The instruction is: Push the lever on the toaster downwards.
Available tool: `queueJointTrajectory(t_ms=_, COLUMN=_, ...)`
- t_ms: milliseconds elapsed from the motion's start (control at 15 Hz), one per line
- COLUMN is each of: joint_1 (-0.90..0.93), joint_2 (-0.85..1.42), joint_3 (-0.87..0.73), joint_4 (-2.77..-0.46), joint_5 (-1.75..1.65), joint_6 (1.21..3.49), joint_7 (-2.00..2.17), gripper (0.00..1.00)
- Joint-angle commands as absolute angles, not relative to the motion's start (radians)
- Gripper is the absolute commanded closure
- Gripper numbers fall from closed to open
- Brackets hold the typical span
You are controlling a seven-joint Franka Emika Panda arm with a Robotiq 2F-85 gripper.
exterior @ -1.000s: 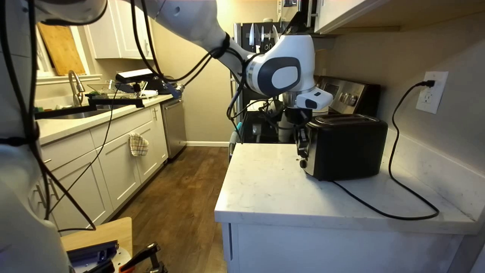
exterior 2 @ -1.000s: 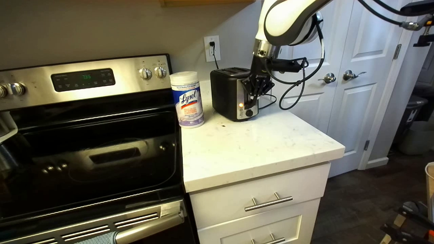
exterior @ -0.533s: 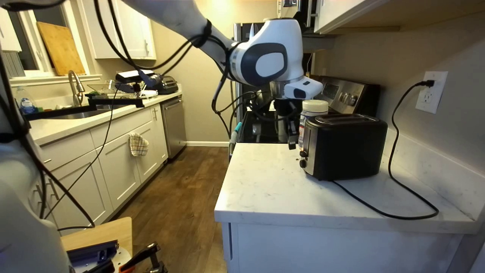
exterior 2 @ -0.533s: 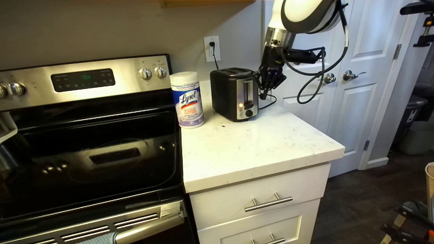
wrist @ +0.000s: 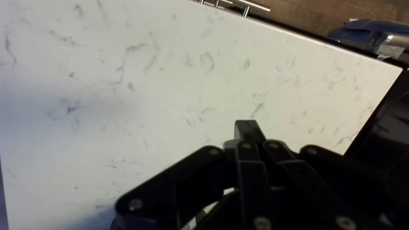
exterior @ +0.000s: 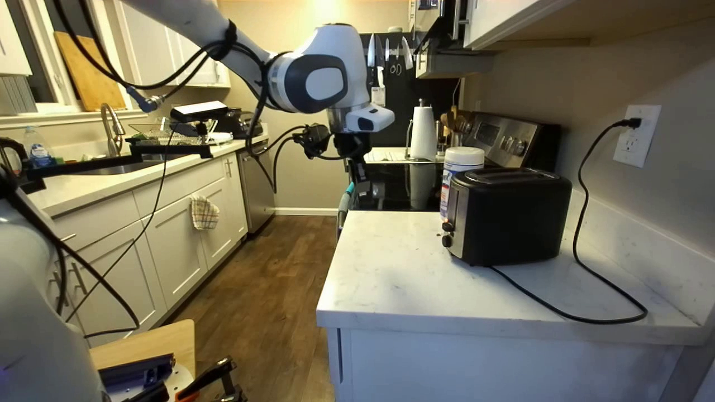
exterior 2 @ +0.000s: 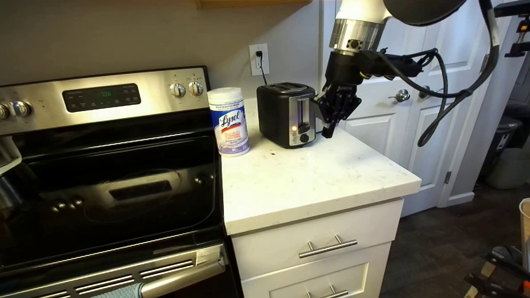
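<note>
The black toaster point(exterior: 514, 218) with a steel front stands on the white counter; it also shows in an exterior view point(exterior 2: 275, 114). Its dark lever point(exterior 2: 304, 126) sits at the low end of the front slot, just above the dial point(exterior 2: 304, 138). An orange light point(exterior 2: 294, 128) on the front is lit. My gripper point(exterior: 363, 188) is shut and empty, apart from the toaster, out in front of it and above the counter; it also shows in an exterior view point(exterior 2: 328, 130). In the wrist view its fingertips point(wrist: 247, 124) touch each other over bare counter, and no toaster part shows there.
A Lysol wipes canister point(exterior 2: 229, 124) stands beside the toaster, next to the black stove point(exterior 2: 112, 186). The toaster's cord point(exterior: 592, 320) loops over the counter to a wall outlet point(exterior: 637, 137). An upper cabinet point(exterior: 536, 22) hangs above. The counter's front edge point(exterior 2: 327, 209) has drawers below.
My gripper was at the toaster's front, covering the lever, one second ago. It has drawn back away from the toaster. The lever is uncovered. The toaster has not moved.
</note>
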State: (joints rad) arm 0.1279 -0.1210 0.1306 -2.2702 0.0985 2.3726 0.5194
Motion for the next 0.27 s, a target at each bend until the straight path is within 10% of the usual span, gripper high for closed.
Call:
queueJointTrajectory(t_ms=0, joint_1=0.130, joint_2=-0.152, joint_3=0.165, joint_4=-2.303, joint_5=0.084, joint_6=2.361, joint_7=0.548, gripper=1.00)
queueJointTrajectory(t_ms=200, joint_1=0.132, joint_2=-0.151, joint_3=0.177, joint_4=-2.310, joint_5=0.089, joint_6=2.363, joint_7=0.536, gripper=1.00)
